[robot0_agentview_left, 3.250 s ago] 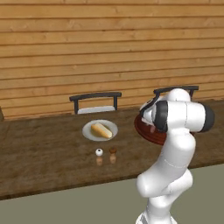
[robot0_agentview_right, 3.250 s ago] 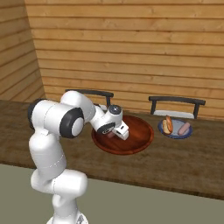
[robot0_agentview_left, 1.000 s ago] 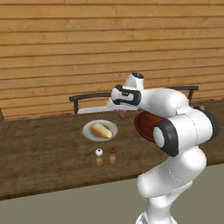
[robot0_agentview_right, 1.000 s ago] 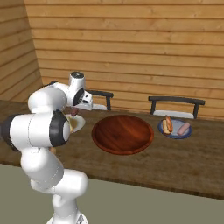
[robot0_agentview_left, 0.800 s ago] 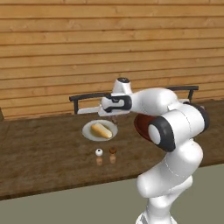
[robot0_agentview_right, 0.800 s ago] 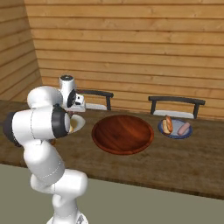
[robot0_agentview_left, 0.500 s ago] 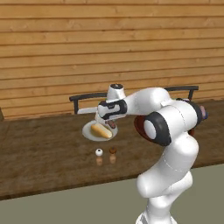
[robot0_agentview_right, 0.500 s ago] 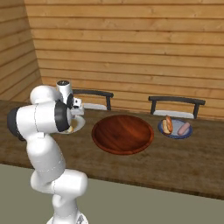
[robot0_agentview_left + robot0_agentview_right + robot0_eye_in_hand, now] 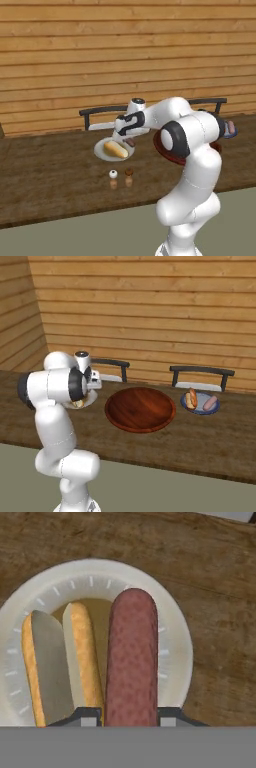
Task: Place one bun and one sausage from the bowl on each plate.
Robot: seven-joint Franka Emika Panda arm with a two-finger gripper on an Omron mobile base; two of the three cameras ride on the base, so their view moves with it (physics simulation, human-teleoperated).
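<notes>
Wood-plank walls all around, and a long dark wooden surface [image 9: 45, 170] running across the left base view with two dark chair backs behind it.

Going left to right in the left base view: the pale grey-white plate [image 9: 102, 152] sits near the middle of the surface with a split bun [image 9: 115, 149] on it. At about 5 o'clock from that plate, a bit apart, are two tiny shakers, a white one [image 9: 113, 174] and a brown one [image 9: 129, 172], just beside each other. The gripper [image 9: 129, 141] hangs right over the plate's 3 o'clock edge, with a reddish sausage [image 9: 130, 142] poking out under it. Past the arm you catch a sliver of the reddish-brown bowl [image 9: 167, 156].

Hand view is the clear one: the sausage [image 9: 131, 657] is clamped between the two finger tips [image 9: 89, 716] and runs from 6 to 12 o'clock over the plate [image 9: 176, 642], just right of the open bun [image 9: 60, 662]. Can't tell if it's touching the plate.

Right base view: the bowl [image 9: 140, 408] looks empty, dead centre on the surface [image 9: 200, 441]. The arm blocks most of the pale plate [image 9: 88, 401] at its 9 o'clock. At the bowl's 2 o'clock, nearby, the small bluish-grey plate [image 9: 200, 404] carries a bun [image 9: 190, 398] and a sausage [image 9: 210, 402] side by side.
</notes>
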